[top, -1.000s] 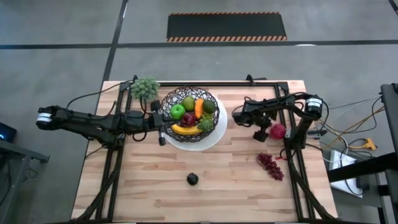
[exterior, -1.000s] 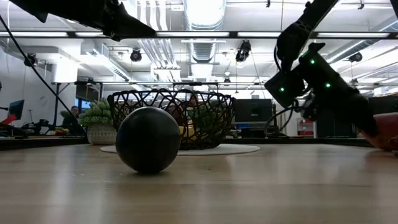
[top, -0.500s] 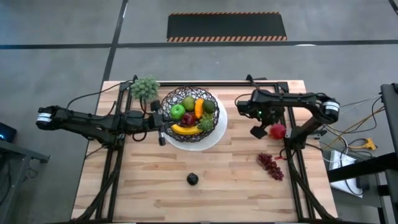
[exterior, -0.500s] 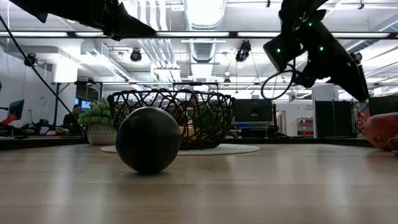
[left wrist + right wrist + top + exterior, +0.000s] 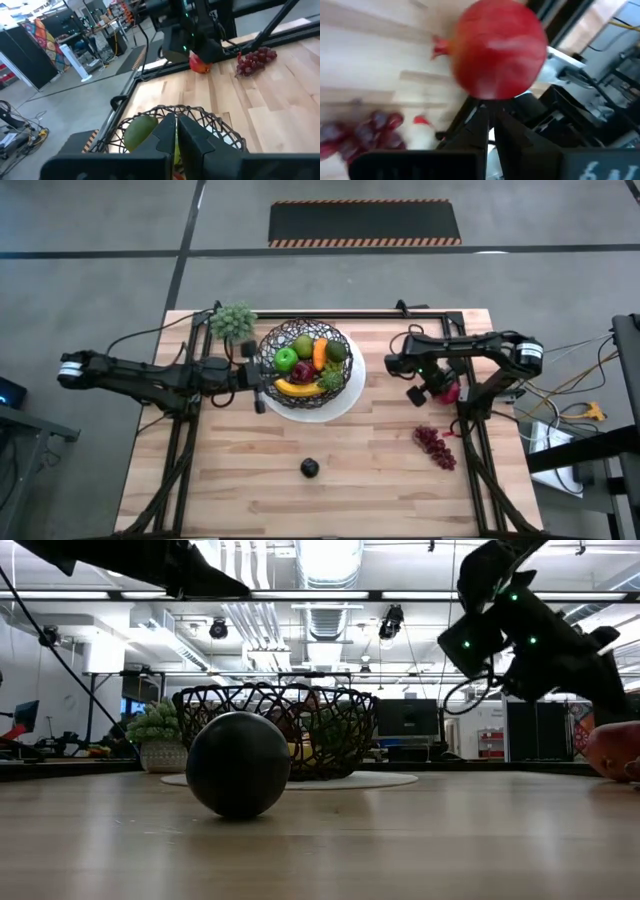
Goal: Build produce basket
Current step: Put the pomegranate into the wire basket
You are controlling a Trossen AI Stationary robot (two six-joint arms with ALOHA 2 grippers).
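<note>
**Right gripper closed beside the red fruit, basket part-filled**

You are looking at a pale wooden slatted table (image 5: 230,480) carrying everything; on it the flat white round plate (image 5: 345,395) is lying toward the back, and the round black woven wire basket (image 5: 290,335) is sitting on that plate. Your left arm is reaching in level from the left side; its left gripper (image 5: 258,380) is hovering well above the basket's left part with the fingers (image 5: 167,135) pressed together and holding nothing. Your right arm is bending in from the right side; the right gripper (image 5: 425,387) is hovering just beside the round red fruit with a small pointed crown (image 5: 497,52), and its fingers (image 5: 487,125) are drawn narrow, meeting just beneath the fruit in the right wrist view without clasping it.

Inside the basket the yellow curved banana (image 5: 298,388) is lying along the front; the round green apple (image 5: 286,359) is sitting at the left, the orange carrot (image 5: 320,353) is standing at the middle, and a dark green rounded piece (image 5: 337,351) is sitting at the right; a dark red piece (image 5: 302,371) is nestling between them.

The pale green bushy leafy cluster (image 5: 232,320) is standing at the back left, near the basket; the bunch of dark red grapes (image 5: 435,446) is lying on the wood at the right, in front of the red fruit; the small dark round plum (image 5: 310,468) is lying alone at the front centre, well apart from the basket.
</note>
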